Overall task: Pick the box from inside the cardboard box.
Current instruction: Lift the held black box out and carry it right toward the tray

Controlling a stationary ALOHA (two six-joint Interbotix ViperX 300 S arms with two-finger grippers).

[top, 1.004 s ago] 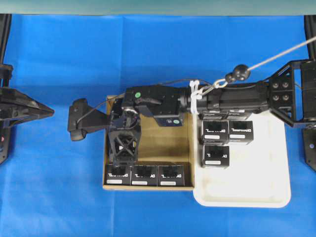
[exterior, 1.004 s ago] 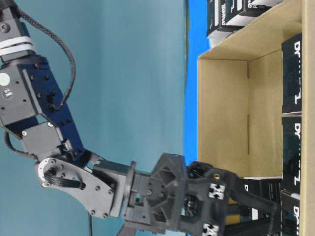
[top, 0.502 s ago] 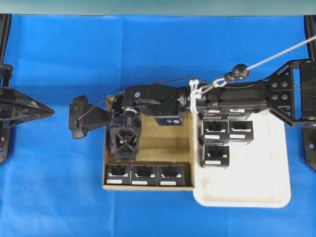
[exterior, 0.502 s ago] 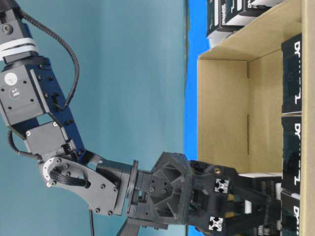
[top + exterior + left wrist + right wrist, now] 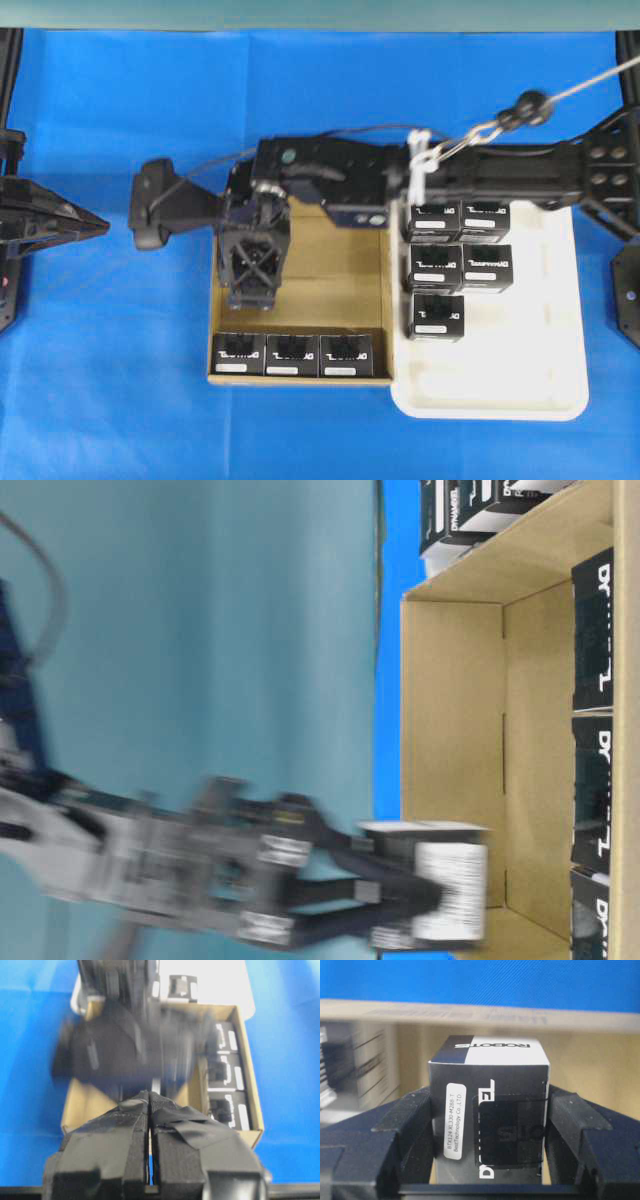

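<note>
My right gripper [image 5: 251, 292] is shut on a small black box [image 5: 490, 1110] with white lettering and a white label. Both fingers [image 5: 405, 1125] press its sides. In the table-level view the box [image 5: 440, 890] hangs blurred at the open mouth of the tan cardboard box [image 5: 450, 710], lifted off its floor. From overhead the gripper hides it, above the left half of the cardboard box [image 5: 335, 285]. Three more black boxes [image 5: 290, 353] line its front wall. My left gripper [image 5: 150, 1096] is shut and empty, parked far left [image 5: 100, 225].
A white rounded tray [image 5: 555, 385] touches the cardboard box's right wall and holds several black boxes [image 5: 455, 265]. The right arm [image 5: 500, 180] stretches across above the tray's back. Blue cloth [image 5: 110, 380] covers the table all round.
The right gripper closed on the box behind the front row, then rose and drew back toward the far wall with it. The left arm has not moved.
</note>
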